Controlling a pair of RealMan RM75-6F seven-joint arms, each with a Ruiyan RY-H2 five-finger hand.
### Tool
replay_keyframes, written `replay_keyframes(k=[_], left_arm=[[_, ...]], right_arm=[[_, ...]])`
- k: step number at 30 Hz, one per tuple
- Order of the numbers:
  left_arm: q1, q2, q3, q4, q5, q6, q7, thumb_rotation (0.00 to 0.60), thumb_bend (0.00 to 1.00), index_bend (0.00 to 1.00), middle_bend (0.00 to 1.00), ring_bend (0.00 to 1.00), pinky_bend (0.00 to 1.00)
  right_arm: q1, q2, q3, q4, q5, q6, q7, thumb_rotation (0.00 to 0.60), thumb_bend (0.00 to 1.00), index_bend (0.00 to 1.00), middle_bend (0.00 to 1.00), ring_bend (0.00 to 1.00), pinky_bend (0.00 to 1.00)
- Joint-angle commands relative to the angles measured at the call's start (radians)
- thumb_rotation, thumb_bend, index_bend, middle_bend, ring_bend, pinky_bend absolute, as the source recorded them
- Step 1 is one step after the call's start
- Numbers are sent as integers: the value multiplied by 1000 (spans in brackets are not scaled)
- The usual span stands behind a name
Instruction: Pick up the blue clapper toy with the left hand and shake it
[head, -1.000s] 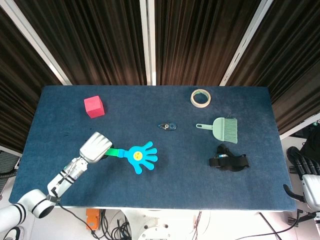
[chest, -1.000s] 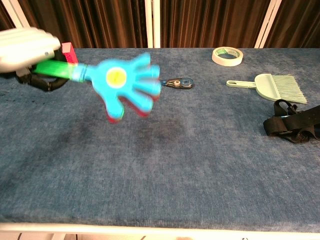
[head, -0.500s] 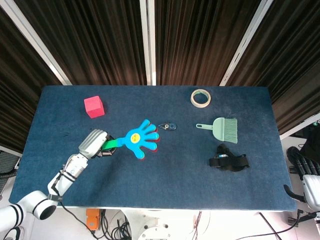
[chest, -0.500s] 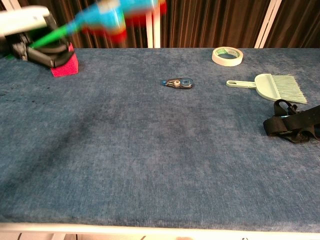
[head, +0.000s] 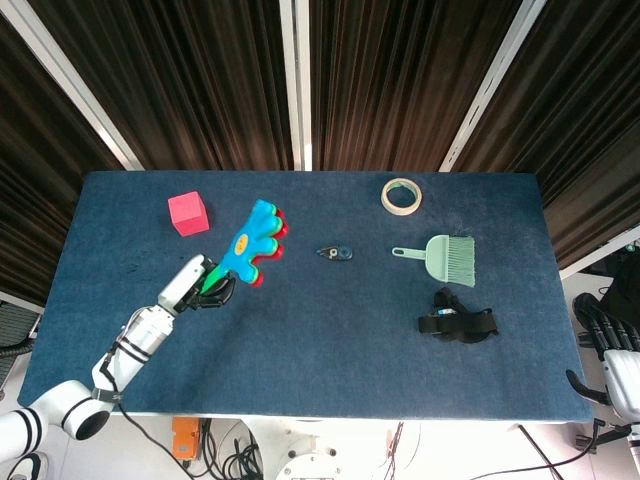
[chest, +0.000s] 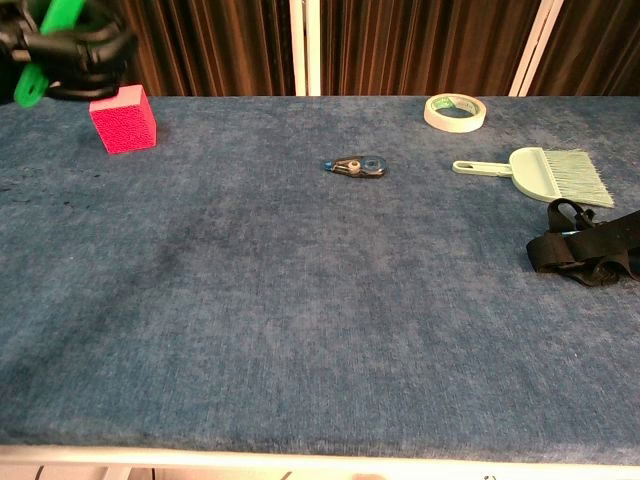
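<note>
The blue clapper toy (head: 252, 243), shaped like a hand with a yellow face and red backing, is lifted off the table and tilted up towards the far side. My left hand (head: 192, 286) grips its green handle (head: 213, 279) at the table's left. In the chest view only the left hand (chest: 75, 48) and the green handle (chest: 48, 27) show at the top left corner; the blue part is out of frame there. My right hand (head: 603, 333) hangs beyond the table's right edge, fingers apart, holding nothing.
A red cube (head: 188, 213) stands just behind the left hand. A small tape dispenser (head: 335, 253) lies mid-table. A masking tape roll (head: 401, 194), a green hand brush (head: 445, 257) and a black strap (head: 457, 317) lie on the right of the blue table (head: 330, 340).
The left hand has swung the clapper upward and away, from lying low and pointing right to tilted up towards the far side. The right hand has not moved.
</note>
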Motion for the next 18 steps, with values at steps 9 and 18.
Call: replay_keyframes(k=[9, 18], left_arm=[[-99, 18, 127, 39, -137, -378, 958, 600, 635, 1000, 1000, 1000, 1000], [-45, 26, 23, -83, -216, -228, 672, 600, 636, 1000, 1000, 1000, 1000]], right_arm=[[2, -2, 2, 10, 5, -6, 14, 600, 212, 0, 28, 0, 0], [-4, 3, 5, 11, 7, 6, 21, 600, 212, 0, 29, 0, 0]])
